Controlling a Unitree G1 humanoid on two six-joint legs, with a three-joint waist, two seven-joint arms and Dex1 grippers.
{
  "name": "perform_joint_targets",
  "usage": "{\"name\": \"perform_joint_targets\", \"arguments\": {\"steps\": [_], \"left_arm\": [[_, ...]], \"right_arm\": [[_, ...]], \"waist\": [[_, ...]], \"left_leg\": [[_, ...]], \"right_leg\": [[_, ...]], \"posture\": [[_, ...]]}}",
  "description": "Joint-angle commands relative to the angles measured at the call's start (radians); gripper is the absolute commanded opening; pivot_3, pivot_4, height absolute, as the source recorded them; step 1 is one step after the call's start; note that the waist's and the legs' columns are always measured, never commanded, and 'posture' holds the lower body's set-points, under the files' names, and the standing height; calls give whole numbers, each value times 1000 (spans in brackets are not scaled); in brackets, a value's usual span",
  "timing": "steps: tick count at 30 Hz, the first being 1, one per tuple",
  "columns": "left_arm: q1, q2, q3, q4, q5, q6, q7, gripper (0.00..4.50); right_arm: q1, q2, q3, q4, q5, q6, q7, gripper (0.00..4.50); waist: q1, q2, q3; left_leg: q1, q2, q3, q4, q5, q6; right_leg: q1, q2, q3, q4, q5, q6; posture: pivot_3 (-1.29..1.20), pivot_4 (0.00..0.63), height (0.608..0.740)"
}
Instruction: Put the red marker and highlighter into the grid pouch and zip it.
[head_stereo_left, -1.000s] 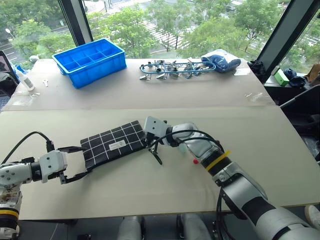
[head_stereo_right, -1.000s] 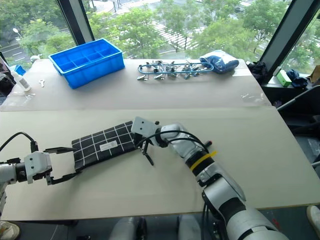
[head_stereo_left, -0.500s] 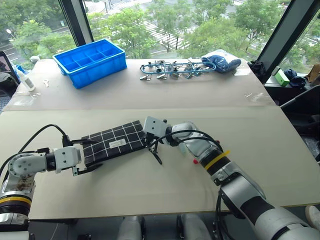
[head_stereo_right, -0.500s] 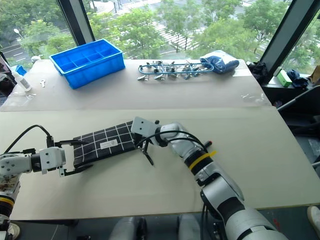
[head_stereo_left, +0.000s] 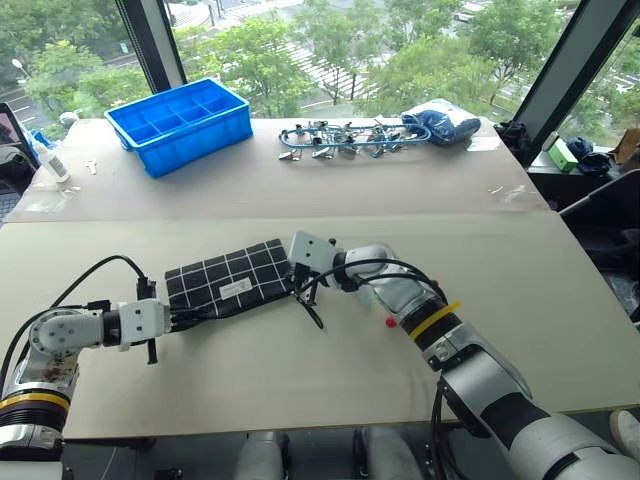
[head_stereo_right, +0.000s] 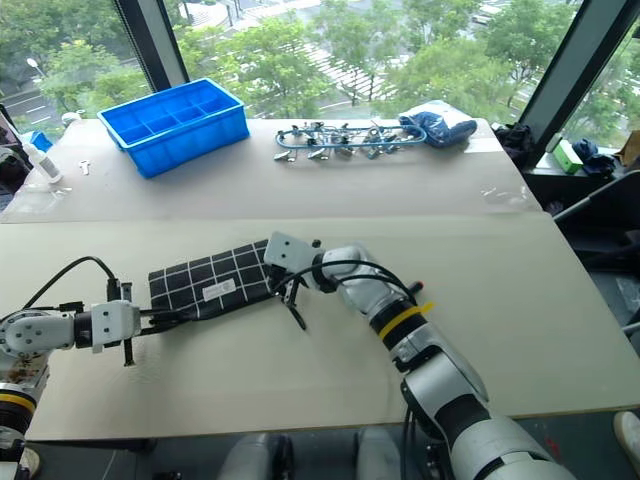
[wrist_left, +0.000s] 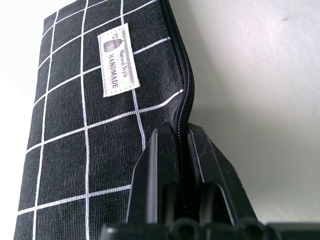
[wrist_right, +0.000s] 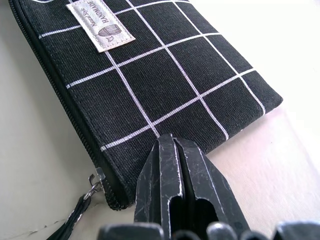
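Pouch (head_stereo_left: 228, 286): lies flat on the table (head_stereo_left: 520, 300), toward 7 o'clock of the table's middle, long axis running from 8 to 2 o'clock.
Look: black fabric, white grid lines, small white label (wrist_left: 117, 66) on the top face; zipper (wrist_left: 186, 100) along the near edge, teeth meshed where they show.
Pull strap (wrist_right: 75, 220): hangs off the slider at the pouch's right end, beside the right gripper.
Left gripper (head_stereo_left: 185, 318): at the pouch's 8 o'clock corner, fingers (wrist_left: 160, 165) pressed together on the zipper seam; likely an anchor so the fabric stays put while the slider is worked.
Right gripper (head_stereo_left: 300, 285): at the 2 o'clock end, fingers closed with their tips on the pouch's corner; I cannot tell whether fabric is actually caught. Probably pinning that end.
Marker (head_stereo_left: 391, 322): a red tip peeks out just beside the right forearm, on the table, outside the pouch.
Highlighter (head_stereo_left: 364, 296): a pale shape by the same forearm, mostly hidden.
Stage: both pens seem not yet loaded, so the closed zipper probably needs opening first.
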Motion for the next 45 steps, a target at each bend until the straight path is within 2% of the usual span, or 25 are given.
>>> {"name": "perform_joint_targets", "arguments": {"steps": [1,3,6,14,20,24,29,34,45], "left_arm": [[0,-19,18,-49,-66,93,-9,29],[5,-26,25,-67,-89,139,-10,29],[3,-30,28,-72,-84,156,-3,0],[12,-68,65,-99,-117,265,52,0],[4,-130,136,-237,-219,489,171,0],[-3,-160,164,-352,-281,628,218,0],[5,-161,155,-414,-289,718,214,0],[4,-161,151,-428,-278,752,209,0],[-12,-181,140,-430,-259,769,205,0]], "right_arm": [[-27,9,-51,12,6,-4,-26,0],[-42,29,-103,25,40,28,-48,0],[-62,45,-177,27,101,104,-32,770],[-128,-22,-390,-175,308,449,0,3563],[-22,-215,-420,-464,411,626,85,3563],[86,-256,-354,-583,401,678,58,3563],[158,-200,-293,-598,341,690,-76,3563],[126,-134,-305,-503,284,638,-221,3563],[16,-9,-281,-315,273,571,-262,3563]], "waist": [[0,0,0],[0,0,0],[-3,0,0],[-3,0,0],[1,0,0],[-4,-1,0],[-20,-1,0],[-17,-1,0],[-17,-1,0]], "left_leg": [[0,0,0,0,0,0],[0,0,0,0,0,0],[-1,1,0,0,0,-1],[-2,1,-1,0,0,-1],[-4,0,-2,0,-1,1],[-4,0,-3,0,-1,2],[-2,1,-2,-1,-1,1],[-2,0,-2,0,0,0],[-2,0,-2,0,0,-1]], "right_leg": [[0,0,0,0,0,0],[0,0,0,0,0,0],[0,1,0,1,0,0],[-1,0,0,3,0,0],[-1,0,-1,2,0,0],[0,0,-1,1,0,0],[-1,1,1,0,0,0],[-1,1,1,-1,0,0],[-1,1,1,0,0,0]], "posture": [[0,150,740],[0,150,740],[0,150,740],[0,150,740],[0,150,740],[0,150,740],[0,150,740],[0,150,740],[0,150,740]]}}
